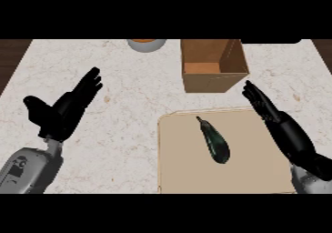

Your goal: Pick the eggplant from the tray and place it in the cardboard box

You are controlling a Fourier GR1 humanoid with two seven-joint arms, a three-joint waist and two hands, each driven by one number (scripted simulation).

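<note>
Head view looks steeply down on a pale marbled counter (128,127) with dark wood showing past its left and right ends. At the far edge sits a grey bowl (147,45), cut off by the top of the view, with a trace of orange at its rim. Just to its right stands the cardboard box (210,83), open at the top, its flaps upright and its brown bottom visible inside. Nearer the robot, and a little apart from the box's front wall, lies a flat beige tray (185,173) that fills the lower right of the counter. The eggplant (214,142) rests on the tray, dark and slender, lying slantwise with its thin stem end pointing toward the box and its thicker end toward the robot. Between it and the box lie bare tray surface, the tray's far rim and a strip of counter. The right hand (284,129) shows over the tray's right edge, fingers straight and close together, pointing up and to the left toward the box's near right corner. It is beside the eggplant, to its right, apart from it and holding nothing. The left hand (62,111) rests open over the counter's left part, fingers spread and up, well apart from the tray, on its grey forearm (24,170).
</note>
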